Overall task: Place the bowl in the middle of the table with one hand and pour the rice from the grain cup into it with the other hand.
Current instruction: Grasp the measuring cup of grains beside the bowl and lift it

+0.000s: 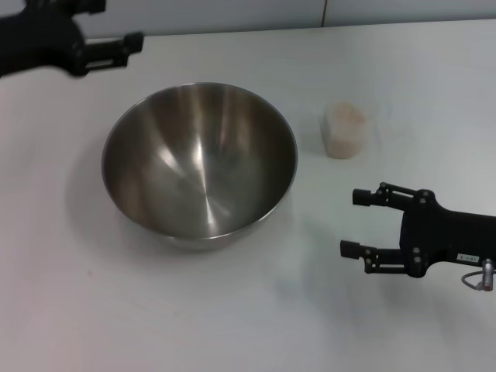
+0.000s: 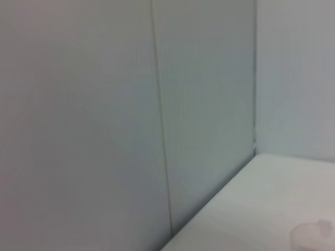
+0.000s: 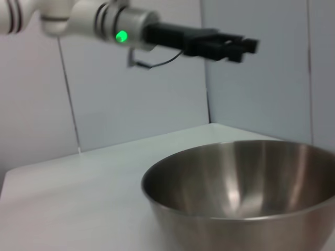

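Note:
The steel bowl (image 1: 200,163) stands upright on the white table (image 1: 70,310), left of centre; its inside looks bare. It also fills the lower part of the right wrist view (image 3: 241,193). The grain cup (image 1: 345,130) stands to the bowl's right, full of pale pinkish rice (image 1: 344,116). My right gripper (image 1: 355,222) is open and empty, low over the table nearer me than the cup, pointing toward the bowl and touching neither. My left gripper (image 1: 128,46) is raised at the far left, behind the bowl and apart from it. It also shows in the right wrist view (image 3: 238,48).
Grey wall panels (image 2: 104,104) rise behind the table's far edge (image 2: 220,193). Bare tabletop lies in front of the bowl and around the cup.

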Tool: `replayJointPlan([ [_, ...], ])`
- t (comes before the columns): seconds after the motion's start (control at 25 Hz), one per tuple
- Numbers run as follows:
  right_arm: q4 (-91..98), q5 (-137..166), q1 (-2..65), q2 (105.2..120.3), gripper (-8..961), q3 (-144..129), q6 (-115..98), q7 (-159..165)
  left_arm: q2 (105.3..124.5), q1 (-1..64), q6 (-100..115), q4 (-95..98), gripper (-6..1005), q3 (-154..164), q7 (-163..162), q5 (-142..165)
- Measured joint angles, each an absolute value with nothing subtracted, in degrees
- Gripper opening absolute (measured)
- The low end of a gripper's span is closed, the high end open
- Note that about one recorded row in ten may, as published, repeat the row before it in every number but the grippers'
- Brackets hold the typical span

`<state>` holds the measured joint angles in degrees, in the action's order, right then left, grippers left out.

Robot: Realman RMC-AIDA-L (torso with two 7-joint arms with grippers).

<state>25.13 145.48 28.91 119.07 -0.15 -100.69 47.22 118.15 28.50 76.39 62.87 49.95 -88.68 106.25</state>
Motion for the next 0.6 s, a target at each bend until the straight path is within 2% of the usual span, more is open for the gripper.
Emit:
replayJointPlan([
  [0.04, 25.16, 144.88, 28.62, 119.06, 842, -0.19, -100.69, 47.17, 118.19, 25.6, 77.9, 61.64, 795, 49.94, -83.7, 101.97],
  [0.16, 25.32, 143.6, 28.08, 119.03, 842, -0.21, -100.65, 46.67, 118.2, 23.25, 79.64, 59.37, 812, 49.75, -79.06, 98.99],
  [0.32, 25.21, 138.56, 25.93, 119.07, 842, 0.03, -100.29, 44.3, 118.16, 16.87, 86.08, 50.19, 813, 47.68, -64.82, 91.11],
  [0.52, 20.66, 125.19, 22.14, 119.27, 842, 0.13, -95.16, 37.68, 117.74, 14.33, 90.32, 43.53, 812, 43.21, -58.43, 89.95],
  [0.6, 17.71, 120.07, 21.03, 119.33, 842, 0.14, -92.14, 33.75, 116.65, 13.02, 92.8, 39.64, 812, 40.78, -56.39, 90.07],
])
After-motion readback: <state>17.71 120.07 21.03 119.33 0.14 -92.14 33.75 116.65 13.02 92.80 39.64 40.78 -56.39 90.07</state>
